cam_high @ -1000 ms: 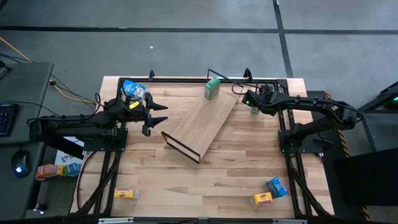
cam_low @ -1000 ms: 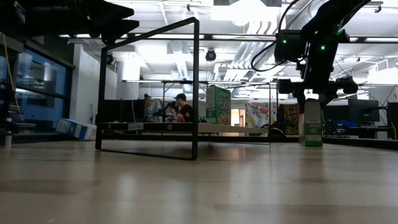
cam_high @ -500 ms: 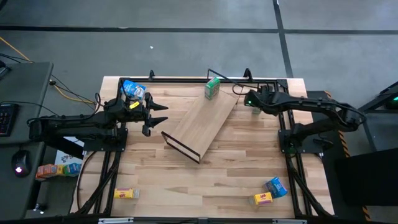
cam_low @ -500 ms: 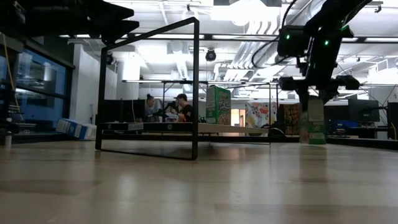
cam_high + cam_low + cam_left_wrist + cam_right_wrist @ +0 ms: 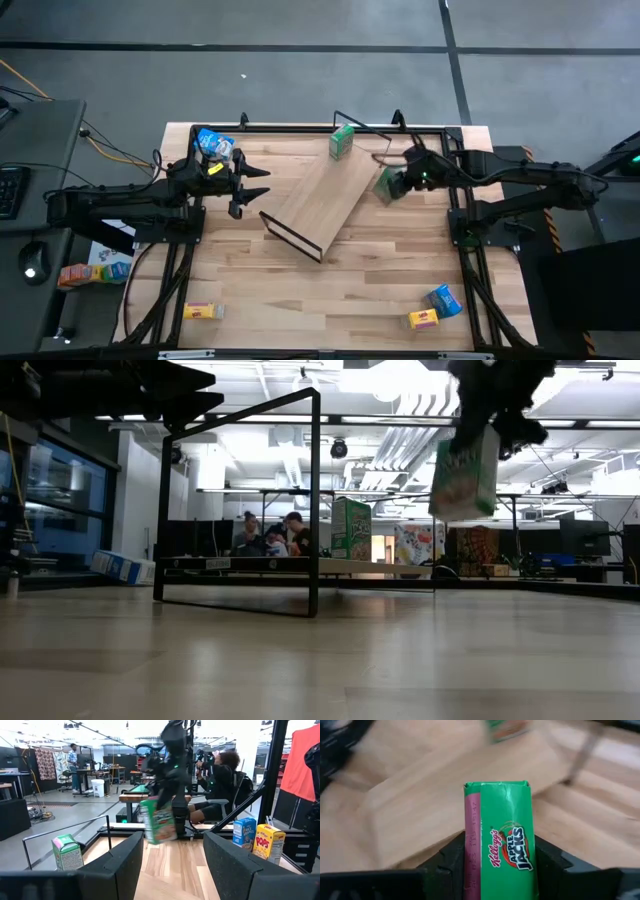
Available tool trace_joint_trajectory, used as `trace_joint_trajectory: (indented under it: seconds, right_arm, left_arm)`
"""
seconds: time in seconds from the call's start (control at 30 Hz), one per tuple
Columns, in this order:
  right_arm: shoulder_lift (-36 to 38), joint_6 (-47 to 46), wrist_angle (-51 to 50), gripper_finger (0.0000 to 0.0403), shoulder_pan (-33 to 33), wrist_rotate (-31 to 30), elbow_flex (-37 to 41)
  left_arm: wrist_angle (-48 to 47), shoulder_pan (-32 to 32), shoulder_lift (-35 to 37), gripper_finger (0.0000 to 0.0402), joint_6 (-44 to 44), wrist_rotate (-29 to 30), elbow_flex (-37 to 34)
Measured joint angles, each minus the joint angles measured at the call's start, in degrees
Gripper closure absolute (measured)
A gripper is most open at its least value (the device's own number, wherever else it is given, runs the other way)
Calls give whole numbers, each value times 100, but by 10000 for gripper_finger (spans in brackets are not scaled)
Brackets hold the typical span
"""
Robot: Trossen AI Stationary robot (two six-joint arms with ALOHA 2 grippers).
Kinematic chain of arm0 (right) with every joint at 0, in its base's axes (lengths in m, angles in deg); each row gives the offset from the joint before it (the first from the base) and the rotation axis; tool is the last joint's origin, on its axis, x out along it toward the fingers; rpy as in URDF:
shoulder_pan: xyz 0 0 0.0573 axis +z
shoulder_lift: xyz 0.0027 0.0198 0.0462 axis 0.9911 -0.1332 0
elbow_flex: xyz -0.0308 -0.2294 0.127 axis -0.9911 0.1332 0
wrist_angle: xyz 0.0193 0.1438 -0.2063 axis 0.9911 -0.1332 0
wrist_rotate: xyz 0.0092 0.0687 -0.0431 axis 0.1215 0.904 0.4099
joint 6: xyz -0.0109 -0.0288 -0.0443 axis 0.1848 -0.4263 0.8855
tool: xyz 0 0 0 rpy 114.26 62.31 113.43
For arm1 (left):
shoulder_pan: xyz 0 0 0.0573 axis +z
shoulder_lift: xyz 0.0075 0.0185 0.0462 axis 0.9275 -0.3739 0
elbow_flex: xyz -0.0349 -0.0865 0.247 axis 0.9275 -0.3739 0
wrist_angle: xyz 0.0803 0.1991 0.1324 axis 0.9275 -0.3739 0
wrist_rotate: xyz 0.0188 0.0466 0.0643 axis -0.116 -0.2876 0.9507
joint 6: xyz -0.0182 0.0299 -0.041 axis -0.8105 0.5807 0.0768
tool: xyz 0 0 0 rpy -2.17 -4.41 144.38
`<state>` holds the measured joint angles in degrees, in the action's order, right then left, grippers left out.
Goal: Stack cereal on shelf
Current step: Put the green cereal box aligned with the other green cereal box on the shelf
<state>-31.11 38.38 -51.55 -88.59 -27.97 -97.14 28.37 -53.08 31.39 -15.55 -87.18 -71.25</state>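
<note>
The shelf [image 5: 325, 200] lies diagonally across the middle of the tabletop [image 5: 380, 290], one end near the far edge. A green cereal box [image 5: 341, 141] stands upright on that far end. The right arm reaches in from the right edge, and its pincer [image 5: 392, 184] is clamped on a second green box [image 5: 465, 472], held tilted in the air just beside the shelf's far right side. The left pincer [image 5: 252, 188] hovers empty with fingers apart near the left edge, beside a blue box [image 5: 214, 143]. Near the front right corner sit another blue box [image 5: 441, 299] and a yellow box [image 5: 423, 319]; a second yellow box [image 5: 202, 311] lies at the front left corner.
</note>
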Motion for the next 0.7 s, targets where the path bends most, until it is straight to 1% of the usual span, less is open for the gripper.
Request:
trace_joint_trajectory:
  seconds: [0.1,0.23,0.33,0.4,0.53,0.7]
  right_arm:
    - [-247,118,258,258,450,0,-156]
    - [-759,321,1288,258,747,-590,-205]
    - [-1233,479,2015,258,657,-747,-206]
    - [-1495,409,2229,258,532,-815,-206]
    - [-1816,42,2079,258,221,-1103,-206]
    - [-1872,-404,1985,258,-49,-1919,-206]
  left_arm:
    - [10,0,0,204,-20,2,0]
    - [13,0,0,204,-20,4,0]
    - [43,0,0,204,-20,4,0]
    - [50,0,0,204,-20,7,0]
    - [48,0,0,204,-35,9,0]
    - [17,0,0,204,-68,11,0]
